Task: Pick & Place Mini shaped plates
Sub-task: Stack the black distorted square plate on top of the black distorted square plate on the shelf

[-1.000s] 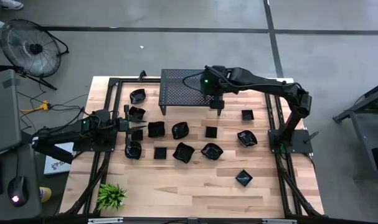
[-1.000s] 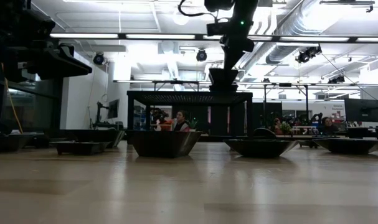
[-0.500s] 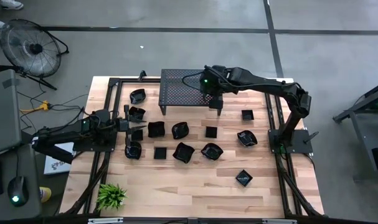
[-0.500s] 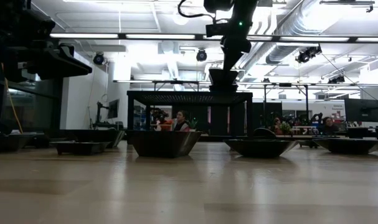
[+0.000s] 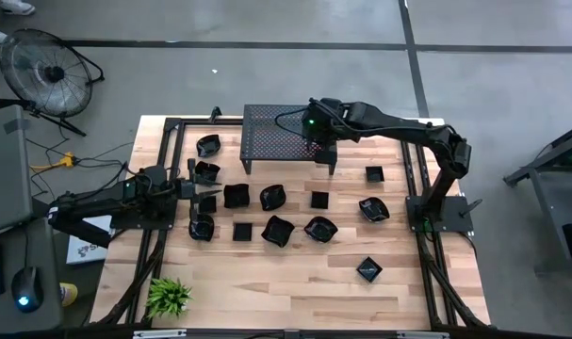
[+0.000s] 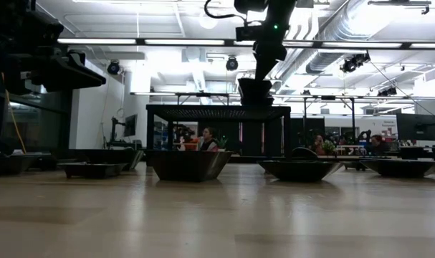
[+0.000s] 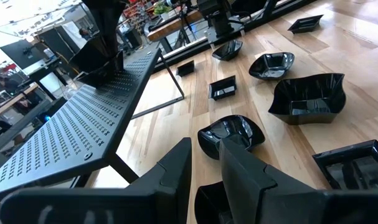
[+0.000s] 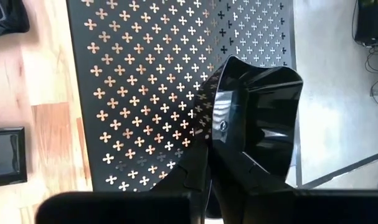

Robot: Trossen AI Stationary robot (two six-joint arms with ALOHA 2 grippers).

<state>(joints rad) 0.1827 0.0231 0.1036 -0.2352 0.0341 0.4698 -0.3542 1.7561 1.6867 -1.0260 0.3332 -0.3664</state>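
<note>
Placement step: your right gripper (image 8: 207,163) holds a mini shaped plate (image 8: 258,124) by its rim over the perforated stand (image 8: 145,74); whether the plate already rests there is unclear. Next, open the fingers and lift away. Your left gripper (image 7: 204,165), part-open and empty, waits beside the other plates (image 5: 267,215)

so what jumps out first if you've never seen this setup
The right gripper pinches the rim of a glossy black lobed plate over the perforated metal stand at the table's far side. In front of the stand, black mini plates lie scattered across the wooden table, the left gripper waiting at their left end.
</note>
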